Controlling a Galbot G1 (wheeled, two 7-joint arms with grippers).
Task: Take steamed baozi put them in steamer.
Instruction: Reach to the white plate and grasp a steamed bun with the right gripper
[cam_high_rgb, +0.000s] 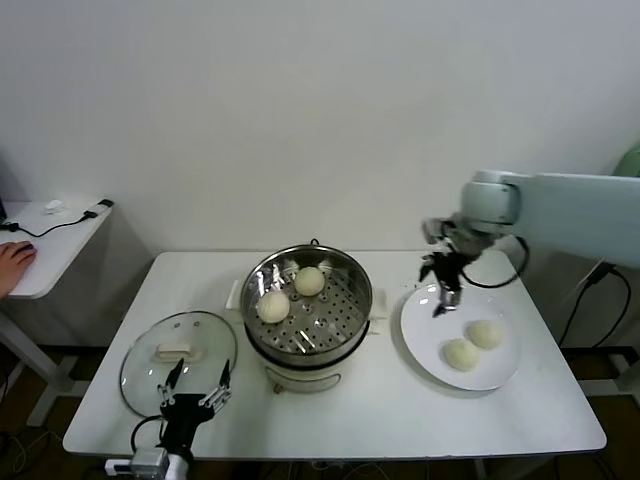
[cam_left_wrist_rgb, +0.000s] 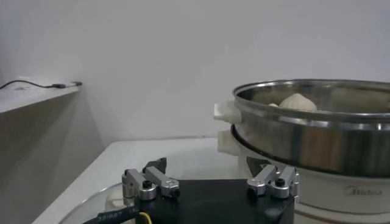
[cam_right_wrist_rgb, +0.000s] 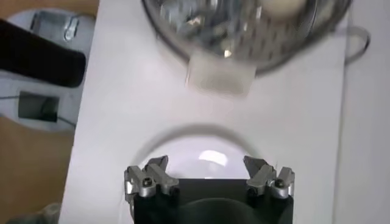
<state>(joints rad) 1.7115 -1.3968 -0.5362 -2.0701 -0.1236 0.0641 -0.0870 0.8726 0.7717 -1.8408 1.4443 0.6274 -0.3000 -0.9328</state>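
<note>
The steel steamer (cam_high_rgb: 307, 310) stands mid-table with two steamed baozi (cam_high_rgb: 309, 281) (cam_high_rgb: 273, 306) on its perforated tray. Two more baozi (cam_high_rgb: 485, 333) (cam_high_rgb: 461, 354) lie on the white plate (cam_high_rgb: 425, 325) to its right. My right gripper (cam_high_rgb: 440, 300) hovers open and empty over the plate's far-left part, apart from both baozi there. In the right wrist view its jaws (cam_right_wrist_rgb: 207, 164) stand wide over the plate (cam_right_wrist_rgb: 201, 143), with the steamer (cam_right_wrist_rgb: 244, 24) beyond. My left gripper (cam_high_rgb: 197, 388) rests open and empty at the front left, beside the steamer (cam_left_wrist_rgb: 317, 131).
A round glass lid (cam_high_rgb: 178, 360) lies flat on the table under and ahead of the left gripper. A small side table (cam_high_rgb: 50, 245) with cables and a person's hand (cam_high_rgb: 12, 265) stands at far left. The table's front edge runs close behind the left gripper.
</note>
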